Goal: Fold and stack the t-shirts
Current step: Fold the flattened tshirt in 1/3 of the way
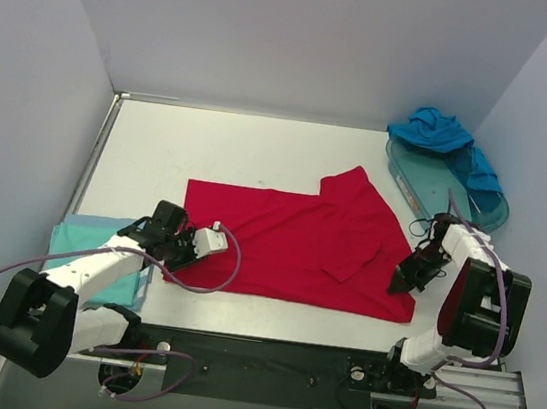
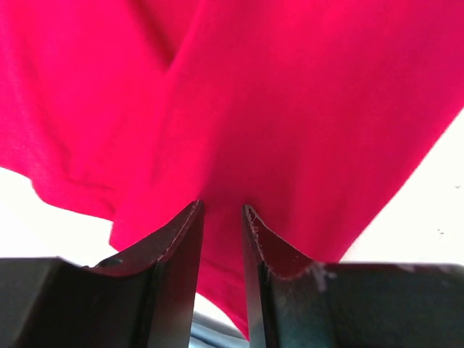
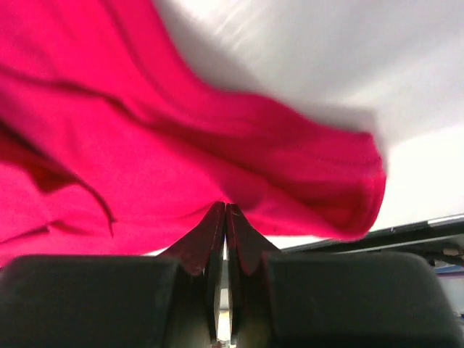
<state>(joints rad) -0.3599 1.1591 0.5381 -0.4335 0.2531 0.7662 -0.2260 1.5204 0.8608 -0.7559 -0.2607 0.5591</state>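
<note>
Bright red short-sleeved cloth t-shirt (image 1: pixel 289 242) lies spread across the middle of the white counter (image 1: pixel 211 146), with its right part doubled over itself. The left hand (image 1: pixel 184 253) sits at the near-left corner. Its fingers stand a narrow slit apart with red cloth lying flat beneath the slit, so I judge it not to be pinching the hem. The right hand (image 1: pixel 403 280) is at the near-right corner, fingers pressed together with cloth bunched at their tips, seemingly clamped on it.

To fold well, raise both corners level and together. Keep the hem taut between them, carry it toward the far edge, and lay it flat before letting go.

The counter is smooth and matt, walled by pale grey panels on three sides. A folded pale aqua cloth t-shirt (image 1: pixel 72 239) rests at the near left beside the left arm. A crumpled bright blue cloth t-shirt (image 1: pixel 435 130) fills a translucent teal plastic tray (image 1: pixel 412 187) at the far right.
</note>
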